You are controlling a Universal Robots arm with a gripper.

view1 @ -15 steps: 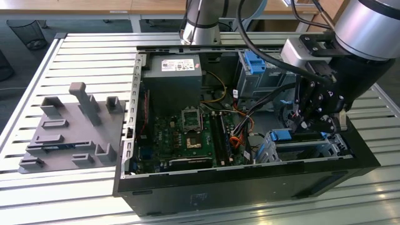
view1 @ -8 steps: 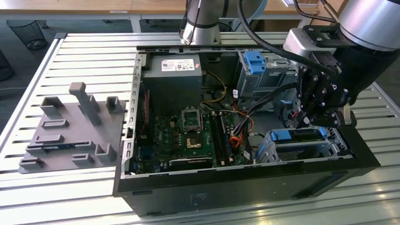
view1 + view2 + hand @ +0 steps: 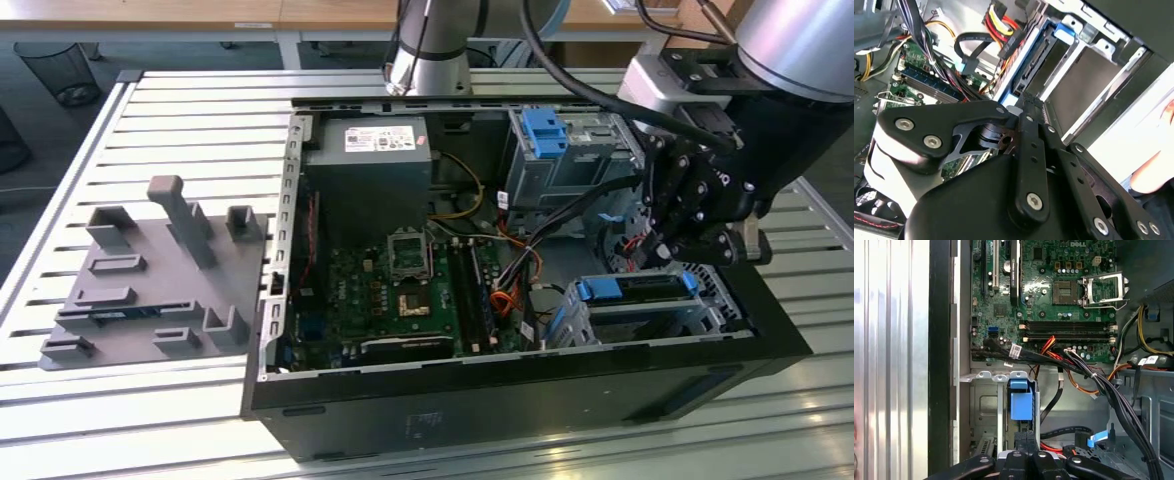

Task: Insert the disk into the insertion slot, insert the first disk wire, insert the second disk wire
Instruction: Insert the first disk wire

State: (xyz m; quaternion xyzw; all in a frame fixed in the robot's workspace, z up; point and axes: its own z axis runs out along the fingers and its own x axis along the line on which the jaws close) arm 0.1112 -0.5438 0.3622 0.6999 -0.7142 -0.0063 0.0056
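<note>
Slatted table (image 3: 174, 110) bears open case (image 3: 534, 400); claw (image 3: 702, 260) partly covers disk (image 3: 638, 289).

The table (image 3: 134, 400) under the computer case (image 3: 534, 400) is ribbed bare metal with a bright sheen. The case itself is matt black. Beside the case stands a fixture (image 3: 147, 290) of dull grey plastic. Inside the case, the power supply (image 3: 367, 185) is flat grey sheet metal with a white paper label (image 3: 384, 138). The circuit board (image 3: 1054, 270) looks green and glossy, and the cables (image 3: 1119, 395) have smooth black plastic sheaths. The disk (image 3: 638, 290) has a bright blue plastic frame, seated in the slot (image 3: 577, 322) of silver metal. The gripper (image 3: 694, 258) is matt black, with shiny metal screws (image 3: 1034, 201).
</note>
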